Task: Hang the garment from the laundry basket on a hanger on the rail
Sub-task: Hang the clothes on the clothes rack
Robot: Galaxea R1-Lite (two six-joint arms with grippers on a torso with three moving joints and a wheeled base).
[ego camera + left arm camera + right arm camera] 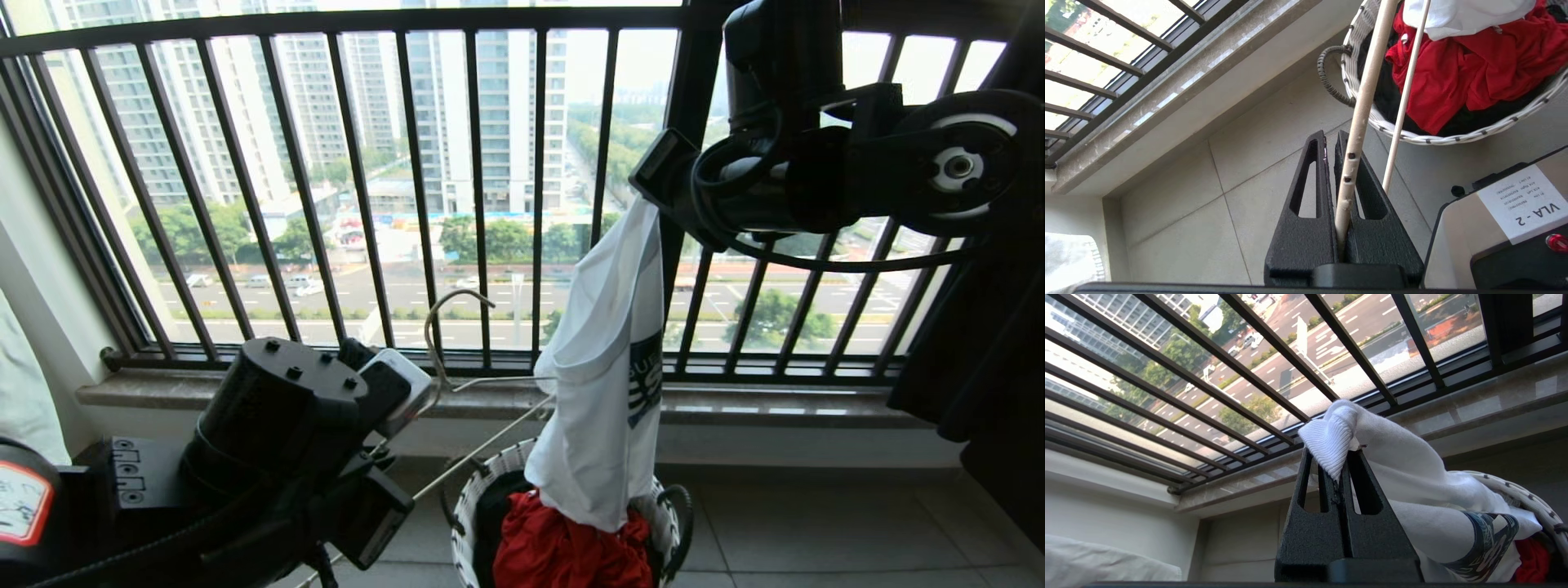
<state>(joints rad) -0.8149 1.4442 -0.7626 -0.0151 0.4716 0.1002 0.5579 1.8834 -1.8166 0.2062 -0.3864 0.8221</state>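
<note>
The garment hangs from the right gripper, whose fingers pinch its ribbed collar, and its lower end drapes onto the red cloth in the laundry basket. The left gripper clamps the hanger, which reaches towards the shirt before the black railing.

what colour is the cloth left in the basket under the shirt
Red cloth, clearest in the left wrist view.

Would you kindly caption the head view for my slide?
Right gripper lifts the white T-shirt from the laundry basket; left gripper holds the wire hanger.
</note>
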